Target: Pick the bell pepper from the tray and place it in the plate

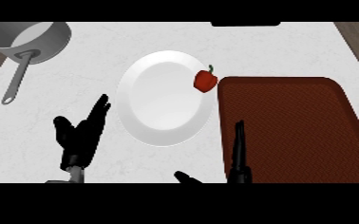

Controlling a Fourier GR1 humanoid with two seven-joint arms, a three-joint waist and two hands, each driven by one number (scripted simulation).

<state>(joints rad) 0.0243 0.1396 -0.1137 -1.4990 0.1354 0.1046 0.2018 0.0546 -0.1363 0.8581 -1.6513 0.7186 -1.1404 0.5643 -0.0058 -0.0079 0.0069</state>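
A small red bell pepper [204,80] with a green stem sits on the plate's [157,118] right rim, beside the brown tray [294,123]. Both hands, left [80,135] and right [239,147], have straight fingers and hold nothing.

**One camera, steeply down from the head**

You look from the robot's head onto the white counter [294,47]. The view faces away from the body; forearms enter at the lower edge. It stands rather near. There is no second view.
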